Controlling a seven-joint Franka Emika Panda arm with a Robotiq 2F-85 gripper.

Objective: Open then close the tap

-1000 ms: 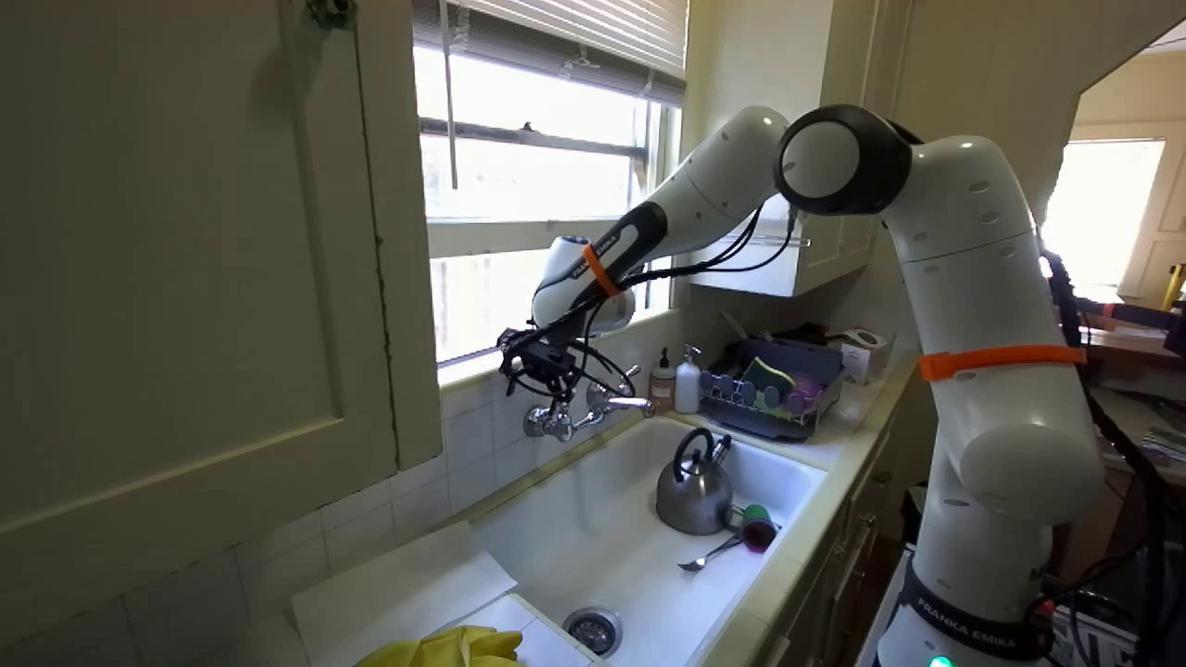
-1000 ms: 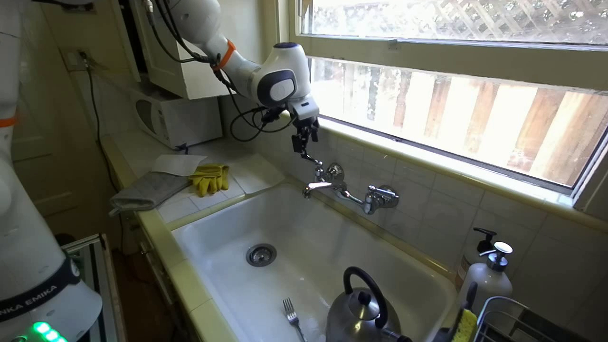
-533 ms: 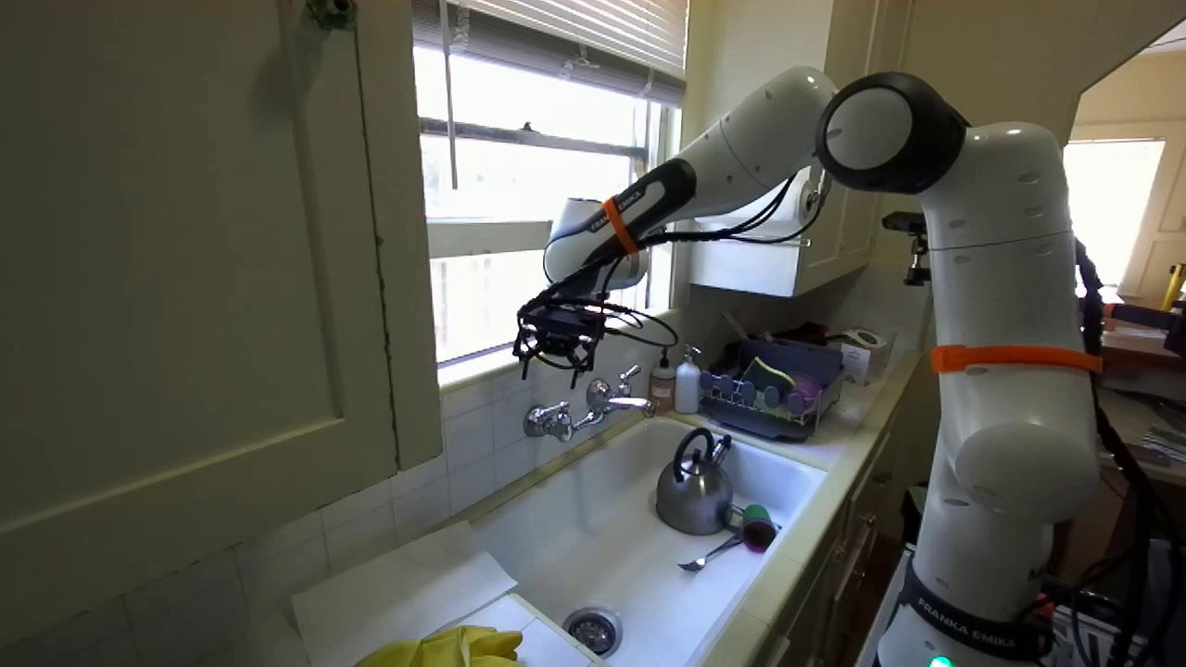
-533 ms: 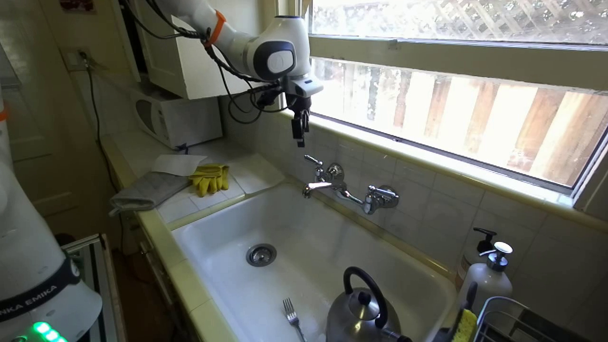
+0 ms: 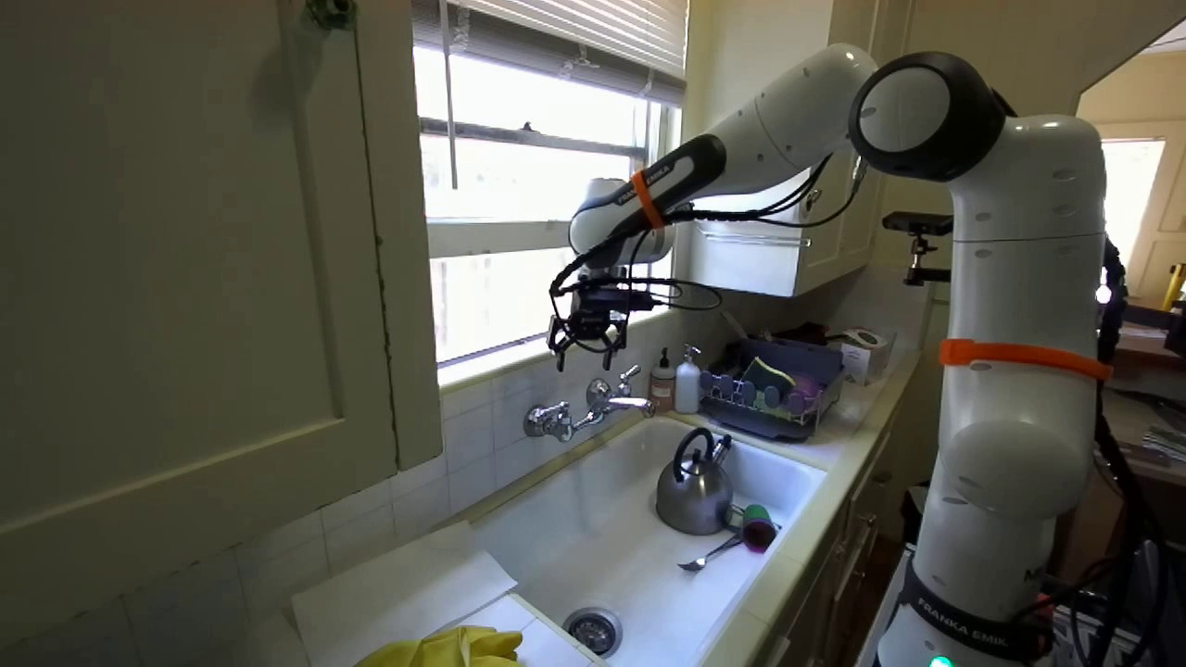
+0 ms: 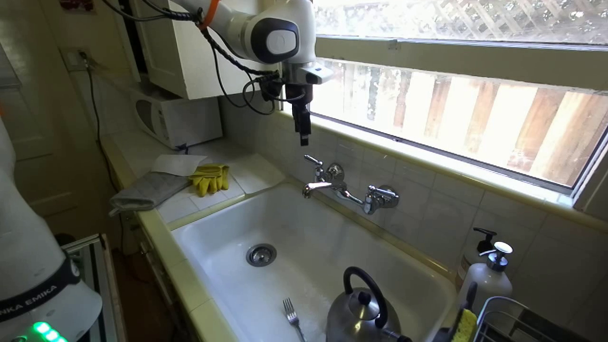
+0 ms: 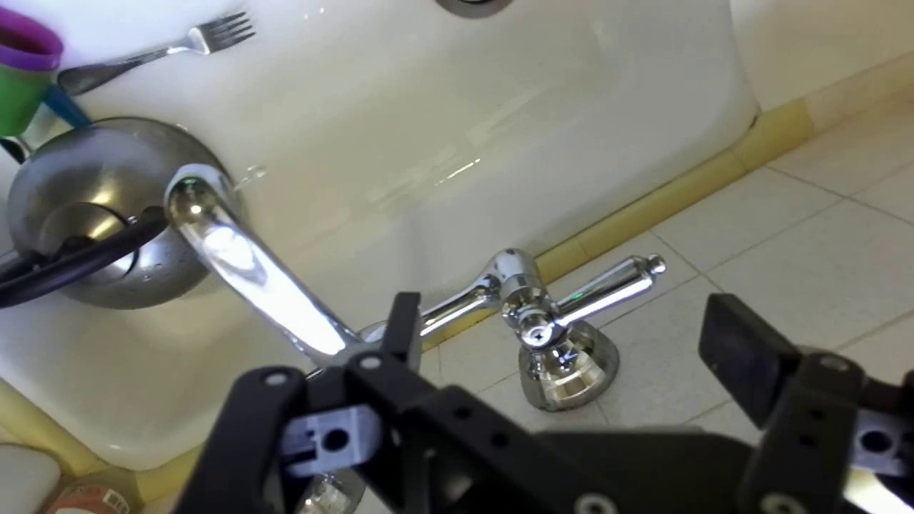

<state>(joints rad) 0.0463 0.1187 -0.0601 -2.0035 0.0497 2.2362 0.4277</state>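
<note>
The chrome tap (image 6: 323,186) is fixed to the tiled wall above the sink, with a curved spout and a lever handle on each side. It also shows in an exterior view (image 5: 623,405) and in the wrist view (image 7: 264,285). One lever (image 7: 607,289) sticks out sideways; it also shows in an exterior view (image 6: 313,160). No water stream shows below the spout. My gripper (image 5: 584,359) is open and empty, above the tap and apart from it. In the wrist view the lever lies between and beyond the spread fingers (image 7: 564,325). The second handle is mostly hidden there.
A kettle (image 6: 363,313), a fork (image 6: 293,318) and a cup (image 5: 758,528) are in the white sink (image 5: 574,519). Soap bottles (image 5: 687,382) and a dish rack (image 5: 764,408) stand beyond it. Yellow gloves (image 6: 209,178) lie on the counter. The window sill (image 6: 427,154) is close behind the gripper.
The gripper has risen off the lever's end, turned, and shifted toward the robot base. The tap's levers look the same in the exterior views.
</note>
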